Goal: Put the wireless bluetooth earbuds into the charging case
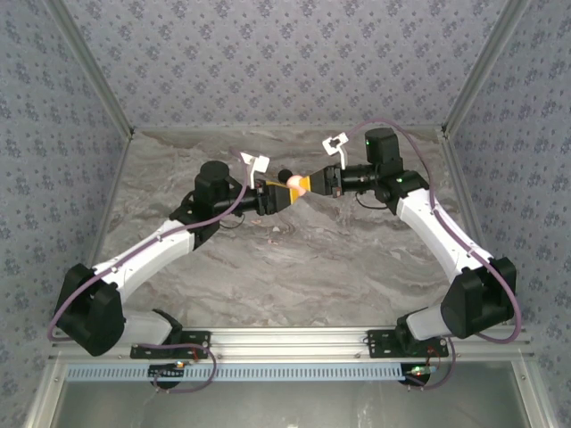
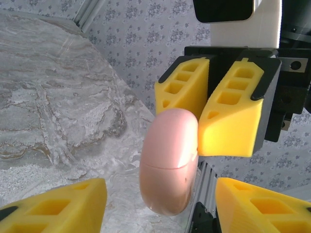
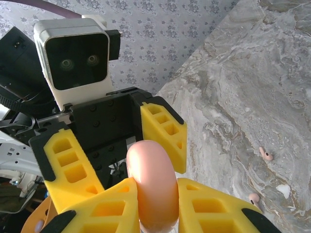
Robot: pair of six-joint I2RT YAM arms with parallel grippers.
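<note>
A closed pink charging case (image 2: 170, 165) hangs in the air above the marble table (image 1: 294, 267), between the two arms. My right gripper (image 3: 158, 211) is shut on it, its yellow fingers (image 3: 104, 208) pressing both flat sides. My left gripper (image 2: 160, 213) faces it from the other end and stands open, with a gap between each finger and the case. Two small pink earbuds (image 3: 265, 154) (image 3: 253, 197) lie on the table below. In the top view the case (image 1: 293, 182) sits between the left gripper (image 1: 273, 193) and the right gripper (image 1: 312, 185).
A small white bit (image 3: 283, 190) lies on the table close to the earbuds. Patterned walls (image 1: 285, 62) close in the table at the back and sides. An aluminium rail (image 1: 294, 339) runs along the near edge by the arm bases.
</note>
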